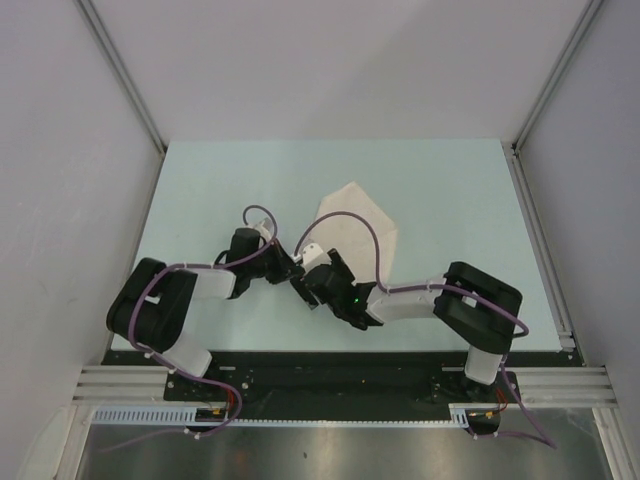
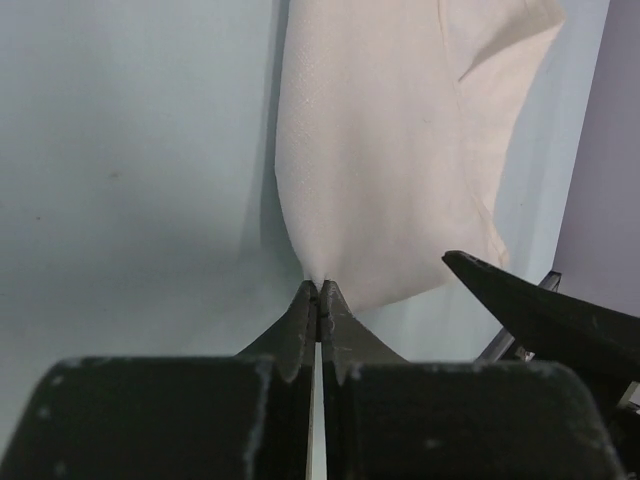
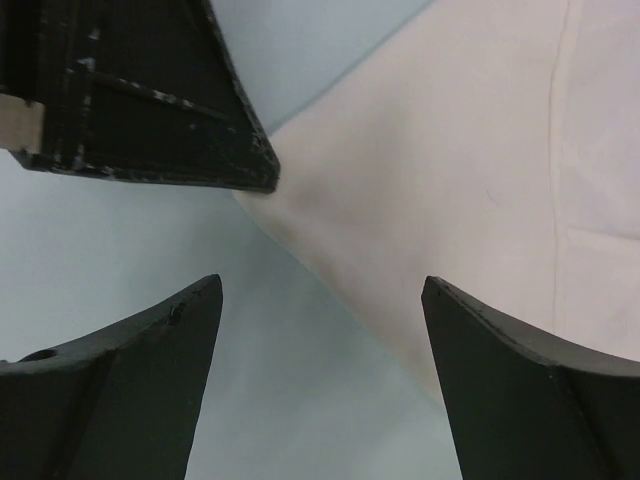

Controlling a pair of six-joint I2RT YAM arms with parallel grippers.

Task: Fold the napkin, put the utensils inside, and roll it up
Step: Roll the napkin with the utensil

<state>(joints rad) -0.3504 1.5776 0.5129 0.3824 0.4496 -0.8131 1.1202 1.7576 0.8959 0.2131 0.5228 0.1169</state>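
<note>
**Status.** The left gripper (image 2: 318,288) has its jaws clenched on 1 corner of the white-to-cream soft cloth napkin (image 2: 380,150). The cloth spreads away ahead of the jaw tips over the pale blue-green bench (image 2: 120,180). The right gripper (image 3: 322,283) has its jaws released and spread wide, with nothing between them. The napkin's edge lies ahead of the gap and runs out past the right-hand jaw. The 2 grippers sit just beside each other at this corner.

**Handling.** Judge the napkin as light, limp and non-fragile. It will probably sag from any single hold and will not keep a fold unless pressed flat. Take hold at corners or along an edge, using 2 holds set apart to keep the edge taut. A pinch in mid-panel would likely bunch the layers.

**View differences.**
- Top external view: shows most of the napkin's outline, an irregular several-sided shape lying beyond both sets of jaws. Jaw state cannot be read here.
- Left wrist view: the only view confirming the pinch. A shadow beside the cloth suggests the held corner is raised off the bench. Part of the right gripper shows to the right of the clenched jaws.
- Right wrist view: shows the open gap, a seam or fold line on the cloth, and the left gripper's body beyond the left-hand jaw.

No utensil shows in any view.
</note>
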